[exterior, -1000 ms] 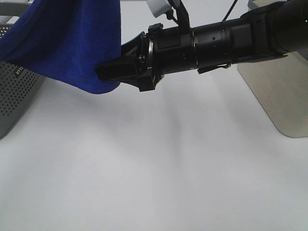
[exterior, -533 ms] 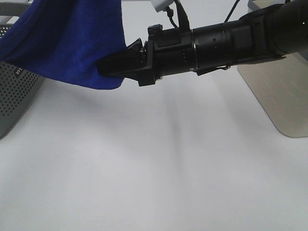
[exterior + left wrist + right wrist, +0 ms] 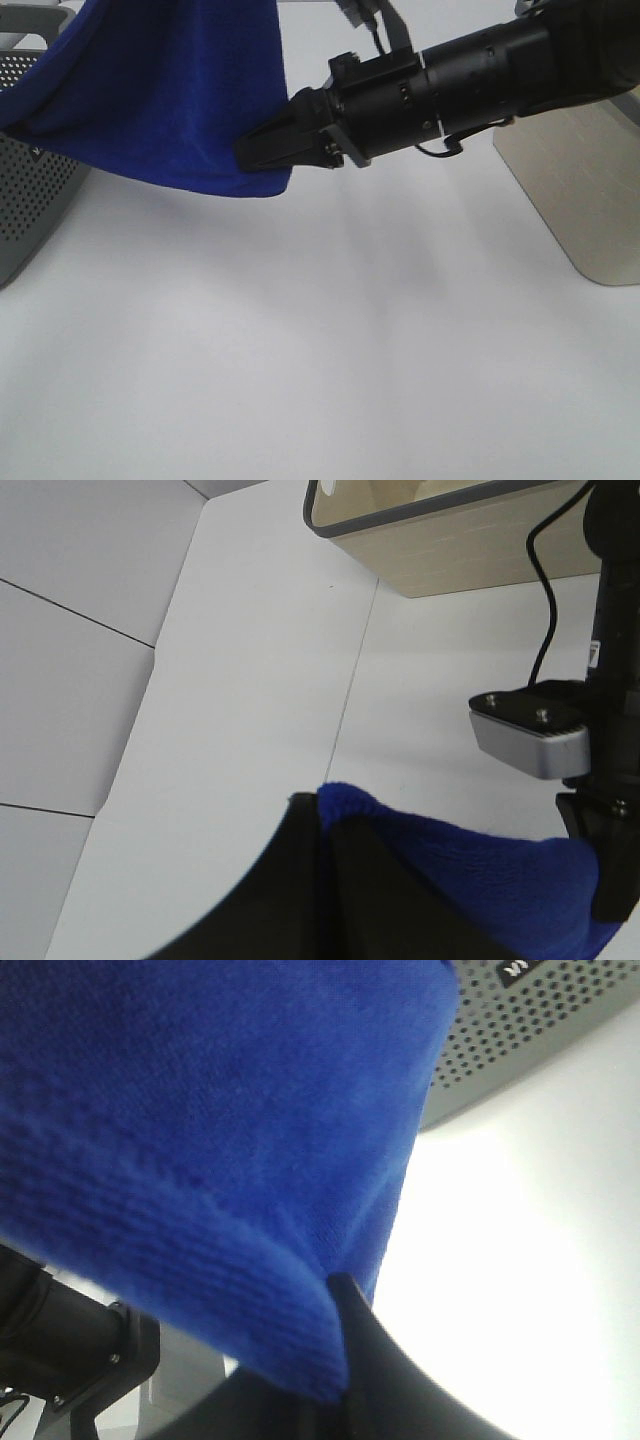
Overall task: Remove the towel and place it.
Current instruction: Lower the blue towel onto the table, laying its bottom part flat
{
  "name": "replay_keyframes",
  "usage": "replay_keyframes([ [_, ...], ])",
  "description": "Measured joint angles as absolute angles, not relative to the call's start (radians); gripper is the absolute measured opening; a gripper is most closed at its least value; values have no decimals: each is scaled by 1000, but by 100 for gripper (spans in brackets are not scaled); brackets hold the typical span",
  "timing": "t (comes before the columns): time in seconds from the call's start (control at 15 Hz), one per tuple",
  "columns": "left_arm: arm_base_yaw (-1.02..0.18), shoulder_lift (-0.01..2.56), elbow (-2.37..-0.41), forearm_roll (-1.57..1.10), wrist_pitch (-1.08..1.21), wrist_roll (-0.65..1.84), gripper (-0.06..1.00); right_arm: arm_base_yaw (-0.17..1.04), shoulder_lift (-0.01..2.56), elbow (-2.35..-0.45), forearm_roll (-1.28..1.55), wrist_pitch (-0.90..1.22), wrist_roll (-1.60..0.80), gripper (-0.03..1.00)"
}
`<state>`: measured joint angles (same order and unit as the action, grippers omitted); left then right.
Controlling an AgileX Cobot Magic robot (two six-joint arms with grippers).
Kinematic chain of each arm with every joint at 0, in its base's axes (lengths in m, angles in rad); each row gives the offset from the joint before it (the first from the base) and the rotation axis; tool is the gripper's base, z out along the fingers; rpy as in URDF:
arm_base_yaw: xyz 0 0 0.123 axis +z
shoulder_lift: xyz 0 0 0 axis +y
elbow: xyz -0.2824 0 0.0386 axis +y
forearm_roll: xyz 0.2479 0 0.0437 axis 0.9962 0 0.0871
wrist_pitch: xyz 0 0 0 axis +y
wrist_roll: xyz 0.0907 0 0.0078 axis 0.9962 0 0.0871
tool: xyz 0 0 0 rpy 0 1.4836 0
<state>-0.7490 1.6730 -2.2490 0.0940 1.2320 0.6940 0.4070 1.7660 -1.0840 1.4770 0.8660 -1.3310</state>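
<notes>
The royal-blue towel [image 3: 160,90] hangs in the air at the upper left, above the table, with one end trailing over the grey perforated basket [image 3: 30,190]. My right gripper [image 3: 262,155] reaches in from the right and is shut on the towel's lower right corner. In the right wrist view the towel [image 3: 200,1110] fills the picture above a dark finger [image 3: 375,1360]. In the left wrist view my left gripper [image 3: 325,880] is shut on a fold of the towel [image 3: 470,880]. The left gripper is out of the exterior view.
A beige wood-look basket [image 3: 580,200] stands at the right; it also shows in the left wrist view [image 3: 450,540]. The grey basket's wall shows in the right wrist view [image 3: 530,1030]. The white table [image 3: 320,350] lies below. The right arm's camera [image 3: 530,735] is near the left gripper.
My right gripper has moved to the right with the towel corner in it. The towel's lower edge is now spread wider to the right.
</notes>
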Motion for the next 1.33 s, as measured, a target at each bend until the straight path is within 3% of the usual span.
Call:
replay_keyframes([
  [0.33,-749,1673,-2249,93,1232,569,0,284,1601,-1116,1206,849,-1007,2],
  [0.93,-749,1676,-2249,57,1021,522,0,278,1505,-1581,339,853,-382,2],
  [1.33,-749,1750,-2249,129,846,359,0,278,1501,-1744,0,856,-201,2],
])
